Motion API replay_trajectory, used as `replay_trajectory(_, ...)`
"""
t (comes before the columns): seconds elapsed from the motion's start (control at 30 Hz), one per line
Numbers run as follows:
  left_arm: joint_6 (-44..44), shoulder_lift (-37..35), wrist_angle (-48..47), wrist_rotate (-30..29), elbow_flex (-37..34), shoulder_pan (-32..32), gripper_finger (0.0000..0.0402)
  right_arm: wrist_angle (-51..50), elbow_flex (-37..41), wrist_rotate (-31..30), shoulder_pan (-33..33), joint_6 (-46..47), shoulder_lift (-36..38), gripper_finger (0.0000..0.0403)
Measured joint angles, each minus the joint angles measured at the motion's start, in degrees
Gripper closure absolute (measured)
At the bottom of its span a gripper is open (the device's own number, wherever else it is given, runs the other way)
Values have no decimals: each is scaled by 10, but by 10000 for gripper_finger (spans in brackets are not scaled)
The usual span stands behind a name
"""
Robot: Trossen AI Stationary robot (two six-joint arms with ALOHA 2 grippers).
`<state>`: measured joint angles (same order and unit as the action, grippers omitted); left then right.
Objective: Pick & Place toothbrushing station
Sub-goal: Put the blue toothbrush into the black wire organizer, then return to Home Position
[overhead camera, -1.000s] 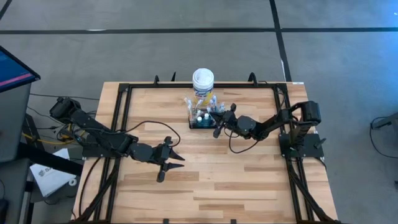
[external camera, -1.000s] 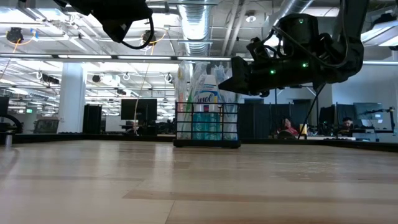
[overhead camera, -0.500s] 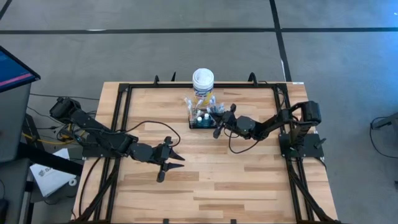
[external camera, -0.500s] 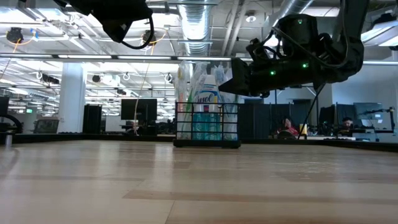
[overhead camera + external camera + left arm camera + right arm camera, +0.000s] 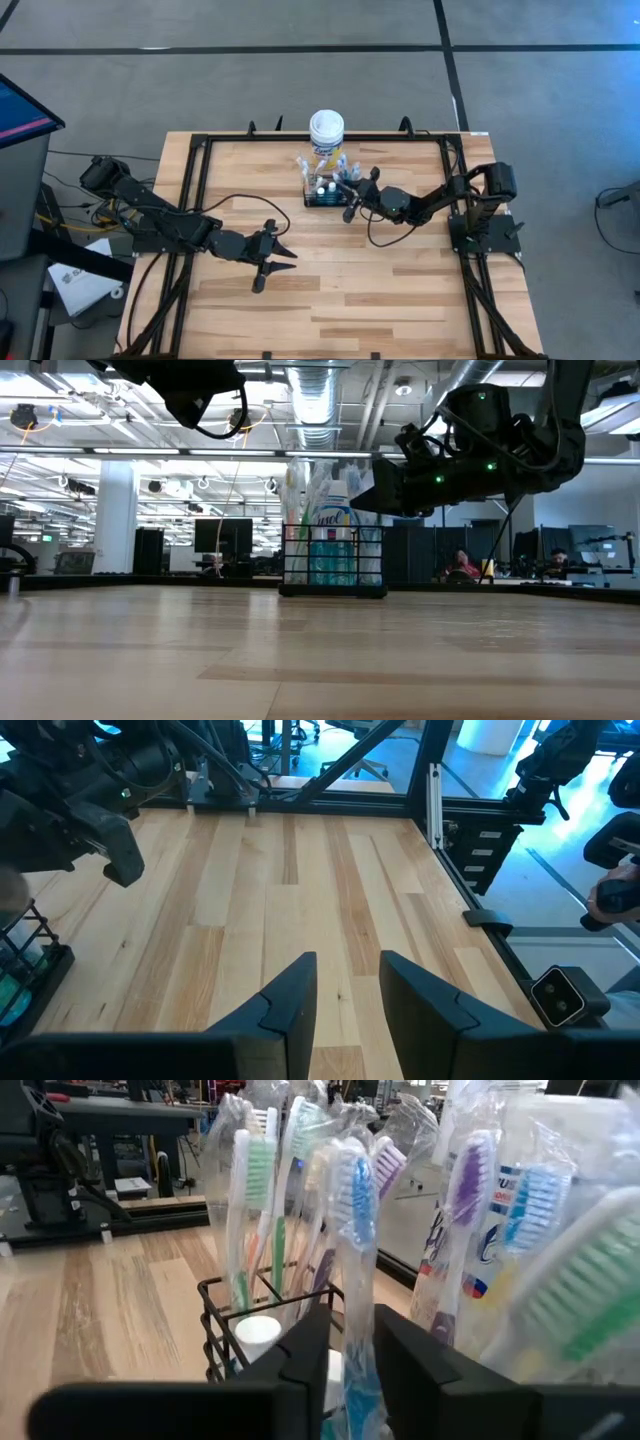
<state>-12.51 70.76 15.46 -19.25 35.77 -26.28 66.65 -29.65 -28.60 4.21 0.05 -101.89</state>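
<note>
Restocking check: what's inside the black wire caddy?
The wire caddy holds upright plastic-wrapped toothbrushes and a white-capped bottle. In the low view teal bottles show through the mesh. The wrappers do not hide the bottles at the bottom.

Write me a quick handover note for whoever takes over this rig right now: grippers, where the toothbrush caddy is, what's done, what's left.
Right gripper: at the caddy's right side, fingers a little apart around a wrapped blue toothbrush; whether it grips it is not clear.
Left gripper: open, holding nothing, waiting over the table's front left.
Toothbrushing station: black wire caddy standing upright on the table near the back edge, just in front of the yellow canister, loaded with wrapped toothbrushes and small bottles.
Done: the right arm has reached the caddy.
Left: the caddy is not lifted; it has yet to be picked and placed.
</note>
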Motion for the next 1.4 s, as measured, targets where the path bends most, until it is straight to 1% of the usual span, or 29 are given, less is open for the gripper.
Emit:
replay_trajectory(0.2,0,0,0,0,0,0,296,4,0,0,-1,-22,0,292)
replay_trajectory(0.4,0,0,0,0,0,0,296,8,0,0,0,-23,0,256)
replay_trajectory(0.47,0,0,0,0,0,0,296,18,0,0,-1,-36,1,245)
replay_trajectory(0.6,0,0,0,0,0,0,296,14,0,0,-1,-46,20,227)
replay_trajectory(0.8,0,0,0,0,0,0,296,-45,0,0,-1,-52,80,215)
replay_trajectory(1.03,0,0,0,0,0,0,296,-115,0,0,-1,-52,152,213)
replay_trajectory(1.23,0,0,0,0,0,0,296,-163,0,0,-4,-61,194,203)
replay_trajectory(1.4,0,0,0,0,0,0,296,-195,0,2,-8,-61,215,190)
